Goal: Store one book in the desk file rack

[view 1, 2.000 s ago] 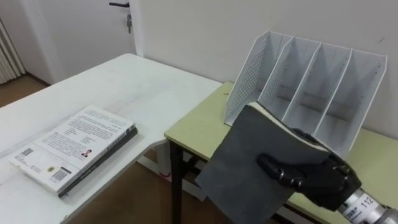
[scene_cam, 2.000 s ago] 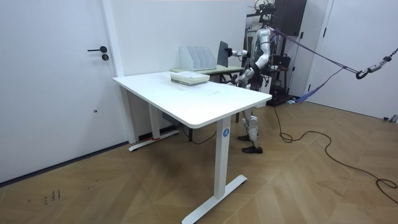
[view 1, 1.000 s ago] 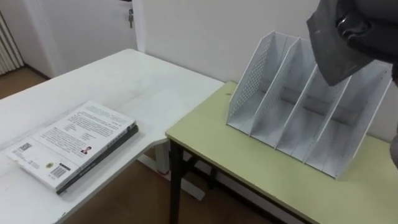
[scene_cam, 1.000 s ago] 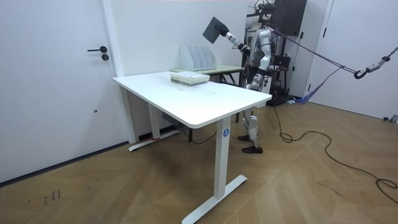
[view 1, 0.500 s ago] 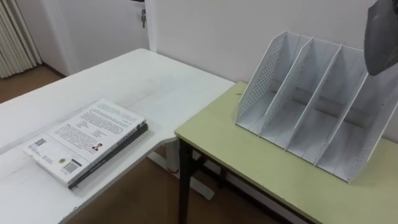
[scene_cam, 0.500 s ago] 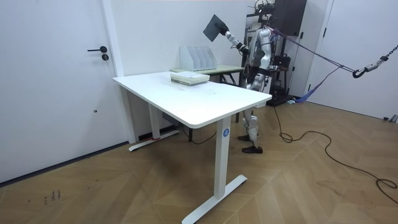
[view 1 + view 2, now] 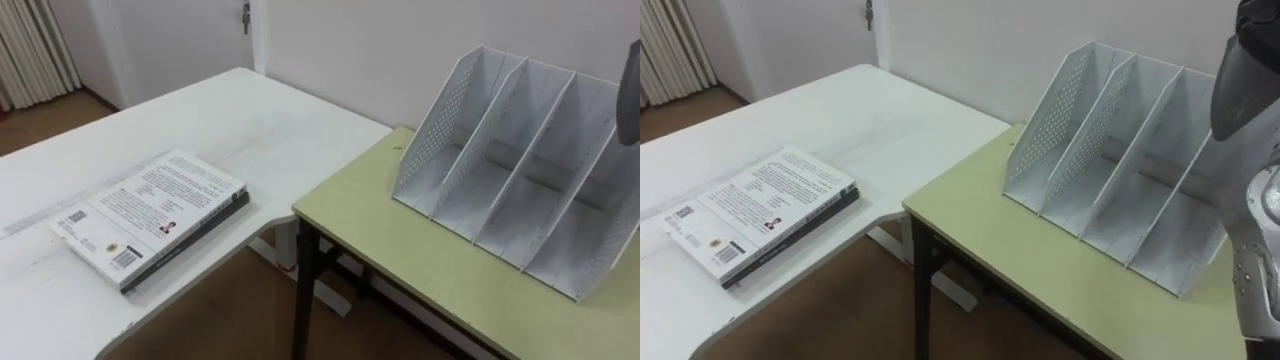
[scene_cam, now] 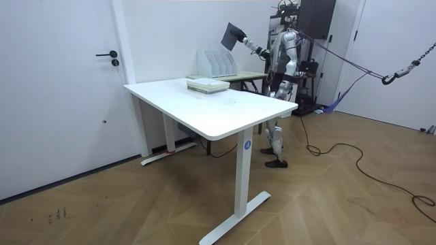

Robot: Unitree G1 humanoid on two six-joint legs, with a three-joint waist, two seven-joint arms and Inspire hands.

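My right hand (image 7: 1260,18) grips a dark grey book (image 7: 1240,90), fingers curled round it, high above the white file rack (image 7: 1110,160)

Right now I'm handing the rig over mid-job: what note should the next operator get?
Right hand: shut on the dark grey book, raised above the right end of the white perforated file rack, not yet in a slot.
Left hand: idle, low at the robot's side.
The rack stands on the pale green desk; the slots that show are empty.
A stack of two books, white cover on top, lies on the white table.
Done: book picked up, brought to the rack. Left: lower it into a slot, release.
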